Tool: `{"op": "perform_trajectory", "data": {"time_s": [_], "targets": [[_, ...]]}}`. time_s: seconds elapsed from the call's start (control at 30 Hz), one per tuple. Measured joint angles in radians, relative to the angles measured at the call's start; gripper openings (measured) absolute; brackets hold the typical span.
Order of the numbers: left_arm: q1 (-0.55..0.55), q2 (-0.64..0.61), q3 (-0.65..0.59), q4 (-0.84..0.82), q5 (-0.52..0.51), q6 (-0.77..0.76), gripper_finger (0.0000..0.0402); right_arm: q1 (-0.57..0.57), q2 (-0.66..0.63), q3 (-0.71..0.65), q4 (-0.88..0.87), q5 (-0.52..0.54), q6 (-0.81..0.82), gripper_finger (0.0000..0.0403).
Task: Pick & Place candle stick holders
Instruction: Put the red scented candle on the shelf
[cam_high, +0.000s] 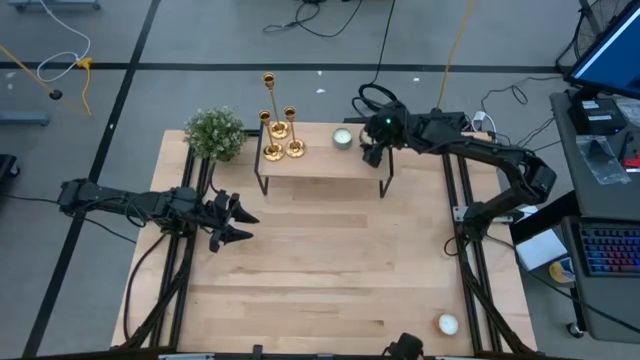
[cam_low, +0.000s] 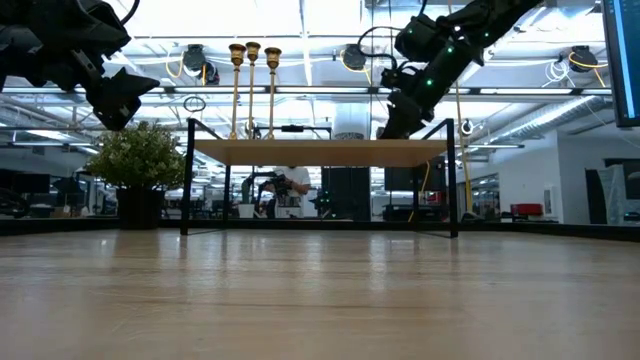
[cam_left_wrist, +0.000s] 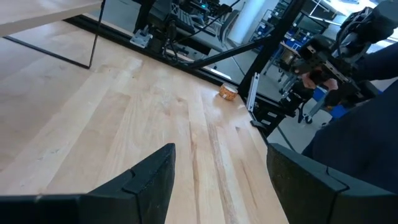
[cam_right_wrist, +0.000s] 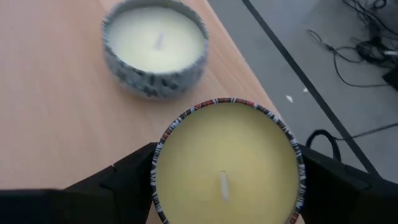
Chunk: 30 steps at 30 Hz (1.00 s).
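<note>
Candlesticks (cam_high: 279, 132) stand together at the left end of the small raised shelf (cam_high: 320, 165) in the high view, where the left gripper (cam_high: 243, 223) hovers open, empty, over the table (cam_high: 330, 280). Right wrist view: right gripper (cam_right_wrist: 227, 180) clamps a yellow tin candle (cam_right_wrist: 227, 163) beside a white tin candle (cam_right_wrist: 154, 43); no writing is readable.

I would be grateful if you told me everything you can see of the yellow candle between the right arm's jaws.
The yellow candle is a round, shallow tin filled with smooth pale-yellow wax, a short white wick standing near its middle, unlit. Its rim carries a striped band of red, dark and white. It sits level between the open-set jaws of the right gripper, one on each side of the tin, over the small raised wooden shelf. A second tin candle with white wax and a speckled wall stands just beyond it, apart.
</note>
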Motion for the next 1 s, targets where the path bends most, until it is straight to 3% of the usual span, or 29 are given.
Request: {"op": "perform_trajectory", "data": {"time_s": [1.0], "targets": [[0.000, 0.000, 0.000, 0.001, -0.001, -0.052, 0.0253, 0.001, 0.000, 0.000, -0.011, 0.000, -0.016, 0.0311]]}}
